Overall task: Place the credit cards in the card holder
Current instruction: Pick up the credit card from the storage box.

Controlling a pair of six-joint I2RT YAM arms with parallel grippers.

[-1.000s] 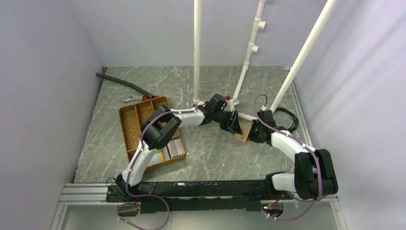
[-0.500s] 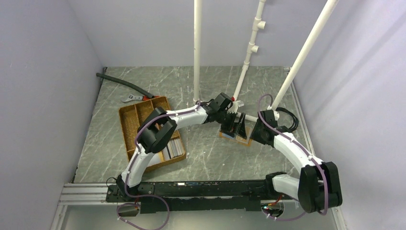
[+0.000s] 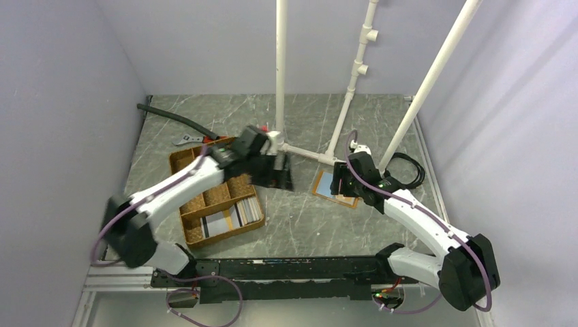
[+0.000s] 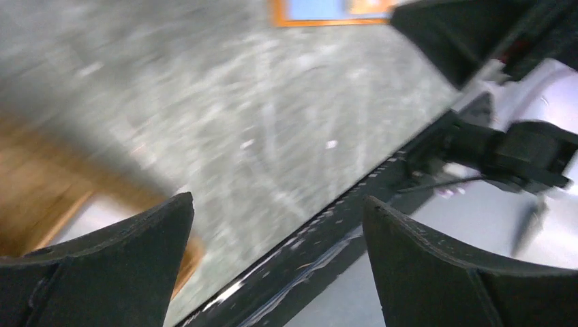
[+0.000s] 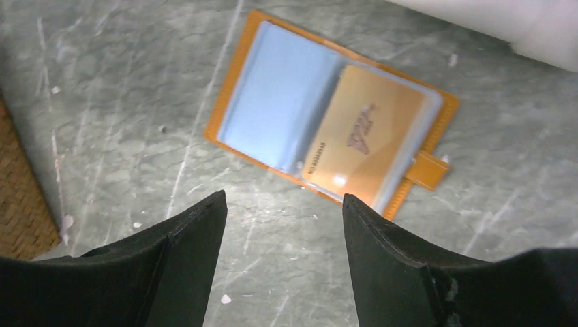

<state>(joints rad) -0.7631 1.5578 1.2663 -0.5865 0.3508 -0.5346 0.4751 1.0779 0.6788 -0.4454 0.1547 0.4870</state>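
brown woven tray (image 3: 225, 237) sits well to the left of the card holder (image 3: 324, 184). a row of credit cards (image 3: 232, 219), white, grey and striped, lies side by side in the tray's near compartment. between the tray and the card holder, the left gripper (image 3: 278, 174) hangs above the grey marbled table (image 3: 300, 218). its jaws are spread wide with nothing between them; in the left wrist view only bare tabletop and the black base rail (image 4: 320, 225) show through the gap.

the card holder lies open and flat on the table, apart from both grippers. seen from the right wrist, it has an orange-tan border, a light blue card (image 5: 276, 112) under its clear left pocket and a tan card (image 5: 364, 139) in the right pocket. a small clasp tab (image 5: 429, 169) sticks out at its right end. the right gripper (image 3: 343, 182) hovers over the card holder's near edge, jaws parted and empty. a coil of black cable (image 3: 411, 167) lies just right of the card holder.
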